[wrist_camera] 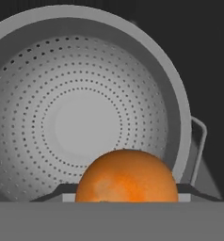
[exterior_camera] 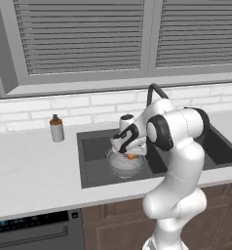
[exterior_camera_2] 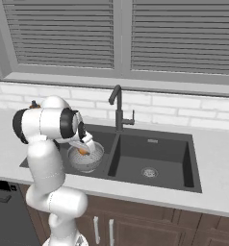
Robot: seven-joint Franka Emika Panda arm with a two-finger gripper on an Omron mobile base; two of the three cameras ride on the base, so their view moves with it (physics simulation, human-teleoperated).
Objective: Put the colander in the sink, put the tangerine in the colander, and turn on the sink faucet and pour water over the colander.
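Colander (wrist_camera: 85,117) sits in the left basin of the sink (exterior_camera_2: 155,149), nothing on its perforated floor. Tangerine (wrist_camera: 127,176) is above the colander's rim, clamped between the gripper (exterior_camera: 131,155) fingers, 1 each side. Hand view shows 1 wire handle on the colander's right side; base views don't resolve it. Faucet (exterior_camera_2: 117,113) stands behind the sink; grey bottle (exterior_camera: 56,129) left of the sink on the counter.

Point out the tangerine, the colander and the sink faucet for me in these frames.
tangerine (wrist_camera: 126,176): hand view, middle of its orange skin, between the fingertips.
colander (wrist_camera: 85,122): hand view, flat centre of its perforated bottom.
sink faucet (exterior_camera_2: 118,113): right base view, upright stem below the curved spout.
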